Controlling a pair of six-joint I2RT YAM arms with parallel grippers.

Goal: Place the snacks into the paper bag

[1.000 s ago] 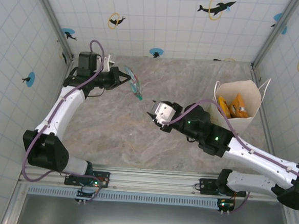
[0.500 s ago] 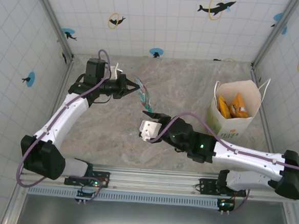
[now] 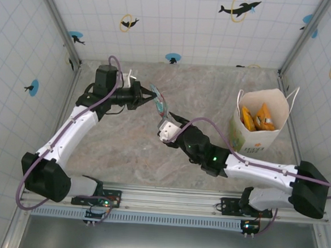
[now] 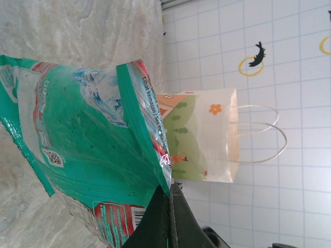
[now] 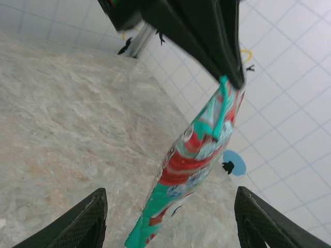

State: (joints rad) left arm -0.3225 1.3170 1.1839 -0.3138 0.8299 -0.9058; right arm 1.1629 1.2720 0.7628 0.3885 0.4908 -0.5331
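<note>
Evidently a handover is being set up. From the top external camera, the left gripper (image 3: 150,96) pinches a teal packet (image 3: 158,101) above the middle of the table (image 3: 124,149). It has carried the packet rightward from where it hung a second ago. Over that same second the right gripper (image 3: 164,119) has come down a little and now sits just beside the packet's lower end. The bag stands upright at the right of the table, well apart from the packet, with orange packets (image 3: 257,117) already lying inside it. In the left wrist view the left gripper (image 4: 168,192) has its jaws pressed together on one edge of the teal packet (image 4: 93,150), which is crumpled and lifted off the marble, and the paper bag (image 4: 207,137) shows beyond it against the tiled wall. In the right wrist view the packet (image 5: 194,155) dangles from the left gripper's fingers (image 5: 207,36) and its lower end drops into the gap of the right gripper (image 5: 170,206). That gripper's jaws are spread wide, wider than a second ago, and touch nothing. My judgement is that this packet will change hands, since the right arm is nearer the bag; the right jaws must close before the left ones let go.
</note>
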